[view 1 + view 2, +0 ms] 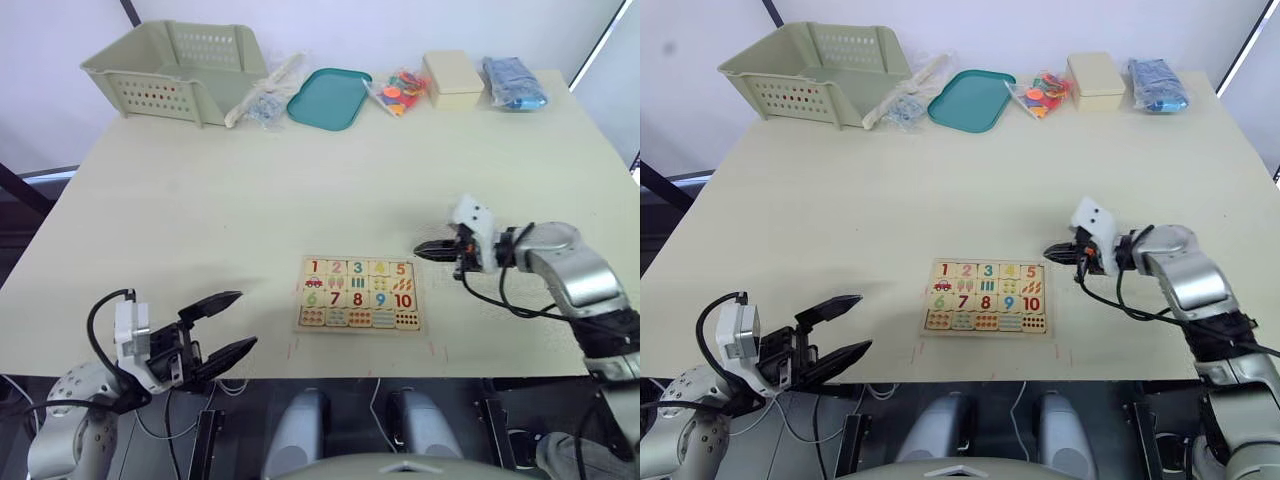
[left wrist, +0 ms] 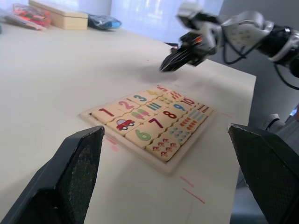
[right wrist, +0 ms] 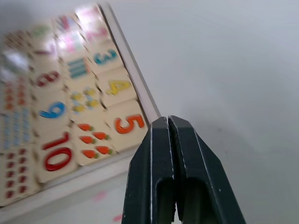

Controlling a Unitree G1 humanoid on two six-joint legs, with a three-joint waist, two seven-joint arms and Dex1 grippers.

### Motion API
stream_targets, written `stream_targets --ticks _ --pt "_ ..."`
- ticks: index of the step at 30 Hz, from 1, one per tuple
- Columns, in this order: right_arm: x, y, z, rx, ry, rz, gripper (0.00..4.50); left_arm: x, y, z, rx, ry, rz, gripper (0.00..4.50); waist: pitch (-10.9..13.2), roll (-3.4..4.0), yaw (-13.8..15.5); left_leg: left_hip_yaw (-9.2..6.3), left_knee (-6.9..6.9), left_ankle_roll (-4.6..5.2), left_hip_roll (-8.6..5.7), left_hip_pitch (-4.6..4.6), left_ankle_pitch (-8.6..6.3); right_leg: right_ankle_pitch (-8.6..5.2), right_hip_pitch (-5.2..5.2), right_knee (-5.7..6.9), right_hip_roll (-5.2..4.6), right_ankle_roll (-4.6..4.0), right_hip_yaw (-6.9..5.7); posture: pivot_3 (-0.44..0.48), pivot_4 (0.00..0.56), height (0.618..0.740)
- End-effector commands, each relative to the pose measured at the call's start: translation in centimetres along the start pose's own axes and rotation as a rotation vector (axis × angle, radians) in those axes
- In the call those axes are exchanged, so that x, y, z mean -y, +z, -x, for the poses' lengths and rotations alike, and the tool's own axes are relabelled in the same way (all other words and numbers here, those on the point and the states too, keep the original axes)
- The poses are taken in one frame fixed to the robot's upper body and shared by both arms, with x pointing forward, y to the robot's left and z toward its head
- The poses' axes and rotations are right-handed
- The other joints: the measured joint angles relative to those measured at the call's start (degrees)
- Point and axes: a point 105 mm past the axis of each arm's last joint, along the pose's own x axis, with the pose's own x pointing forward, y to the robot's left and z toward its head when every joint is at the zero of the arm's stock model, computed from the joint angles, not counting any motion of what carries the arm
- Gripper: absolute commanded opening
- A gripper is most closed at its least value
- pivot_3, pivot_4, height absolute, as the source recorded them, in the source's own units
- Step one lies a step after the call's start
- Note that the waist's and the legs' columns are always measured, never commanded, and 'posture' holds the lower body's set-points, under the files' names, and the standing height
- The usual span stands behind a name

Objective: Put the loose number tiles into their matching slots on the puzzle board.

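**Five number tiles seated in the top row, both grippers off the board**

Five tiles, 1 to 5, sit in the top row of the puzzle board (image 1: 360, 294), flush with the rows below. Tile 1 (image 1: 315, 267) is at the robot's left end, tile 5 (image 1: 402, 269) at the right end, with 2, 3 and 4 between them in order. In the right wrist view tile 5 (image 3: 127, 124) is orange-red and lies in the corner slot against the rim, tile 4 (image 3: 117, 87) next to it is yellow, and both look level with their neighbours. The second row shows a car, bars, fruit and carrots pictures; the row with 6 to 10 and the dot-picture row lie under that. The board lies flat near the front edge of the table (image 1: 200, 200), roughly centred.

Right gripper (image 1: 422, 252): fingers pressed together, nothing between them, hovering just beside the board's far right corner, tips pointing toward tile 5 but apart from it.

Left gripper (image 1: 228, 324): fingers spread wide, empty, at the front left table edge, well apart from the board.

Far edge of the table: green basket (image 1: 175, 68), teal tray (image 1: 329, 97), bag of coloured pieces (image 1: 398, 92), pale box (image 1: 453, 78), blue packet (image 1: 513, 83). All well apart from the board.
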Motion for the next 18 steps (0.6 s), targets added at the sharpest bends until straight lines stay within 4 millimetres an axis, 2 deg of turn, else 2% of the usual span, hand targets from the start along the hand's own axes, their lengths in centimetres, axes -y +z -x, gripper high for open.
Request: stream_targets --ticks 1,2,3,5,7,9,12,18 --pt "-0.9 1.4 2.7 0.130 0.026 0.000 0.04 -0.4 1.1 0.2 0.020 0.071 -0.042 4.50 0.0 0.00 0.1 -0.01 0.00 0.00 0.00 0.00 0.00 0.00 0.02 0.00 0.00 0.00 -0.01 0.000 0.150 0.740" --pt "-1.1 0.9 3.4 0.129 0.006 0.008 0.27 -0.5 1.1 0.3 0.019 0.088 -0.044 4.50 0.0 0.00 0.0 0.00 0.01 0.00 0.00 0.01 0.00 0.00 0.02 -0.01 -0.01 0.01 0.00 0.000 0.150 0.740" --pt "-1.4 0.5 4.0 0.133 -0.018 0.024 0.27 -0.6 1.2 0.4 0.020 0.107 -0.042 4.50 0.0 0.00 0.1 0.00 0.02 0.00 0.00 0.01 0.00 0.00 0.02 0.00 -0.01 0.01 0.00 0.000 0.150 0.740" --pt "-2.1 -0.5 5.5 0.131 -0.056 0.040 1.10 -0.8 1.1 0.9 0.010 0.152 -0.031 4.50 0.0 -0.02 0.1 -0.03 0.02 0.00 0.01 0.02 0.00 -0.01 0.04 -0.01 0.00 0.00 -0.02 0.000 0.150 0.740" --pt "-2.4 -1.2 7.0 0.135 -0.109 0.049 2.24 -0.9 0.9 1.4 -0.008 0.182 -0.027 4.50 0.0 -0.03 0.0 0.00 0.01 0.00 0.01 0.03 0.00 -0.01 0.04 0.00 0.01 0.00 0.01 0.000 0.150 0.740" --pt "-2.8 -1.6 8.3 0.142 -0.151 0.039 3.02 -1.1 1.0 1.9 -0.007 0.217 -0.016 4.50 0.0 -0.03 0.0 0.03 0.01 0.00 0.01 0.06 0.00 -0.01 0.04 0.02 0.02 0.01 0.04 0.000 0.150 0.740" --pt "-3.7 -2.6 10.2 0.119 -0.208 0.023 4.48 -1.4 0.8 2.7 -0.018 0.265 0.003 4.50 0.0 -0.01 0.0 0.07 0.02 0.00 0.03 0.12 0.00 -0.01 0.07 0.03 0.07 0.01 0.08 0.000 0.150 0.740" --pt "-4.6 -3.9 12.4 0.097 -0.287 -0.021 4.48 -1.6 0.4 4.0 -0.063 0.332 0.031 4.50 0.0 -0.06 0.0 0.05 0.02 0.00 0.04 0.16 0.00 -0.03 0.13 0.00 0.10 0.01 0.08 0.000 0.150 0.740"
